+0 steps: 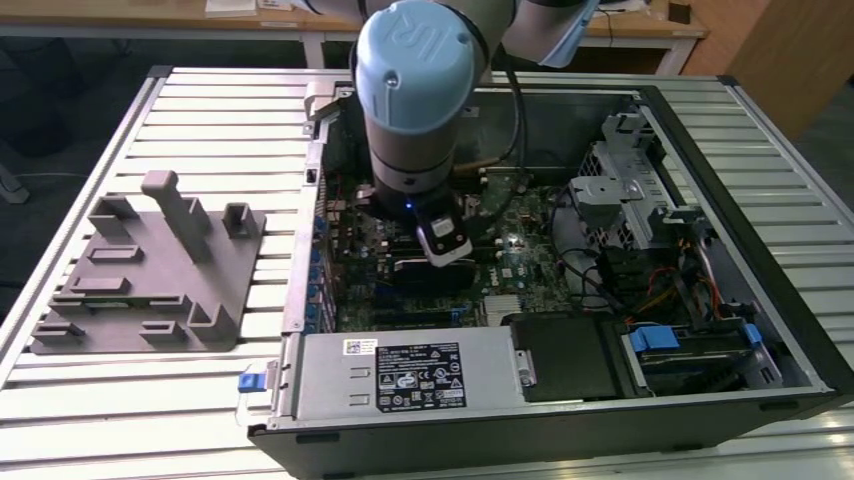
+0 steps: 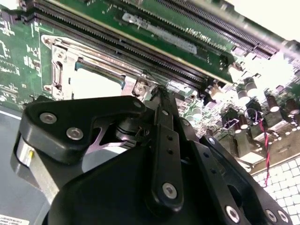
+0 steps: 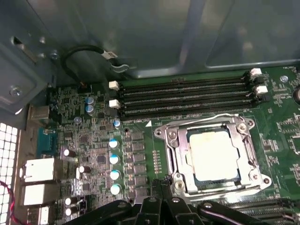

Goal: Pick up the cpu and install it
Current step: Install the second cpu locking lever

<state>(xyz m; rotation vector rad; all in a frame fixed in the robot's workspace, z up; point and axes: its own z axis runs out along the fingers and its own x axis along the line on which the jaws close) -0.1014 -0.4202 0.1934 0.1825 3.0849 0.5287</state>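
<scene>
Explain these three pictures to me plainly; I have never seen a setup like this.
The exterior view shows a robot arm reaching down into an open computer case that lies on a slatted table. A grey fixture sits at the exterior view's left. The other two pictures come from cameras on the arm's wrist, looking at the green motherboard. The cpu, a shiny square chip, already lies in its metal socket frame. The black gripper hovers beside it, fingers closed and holding nothing.

Lower corner of the cpu [image 2: 96, 84] behind the claw's [image 2: 161, 91] black linkage.
</scene>
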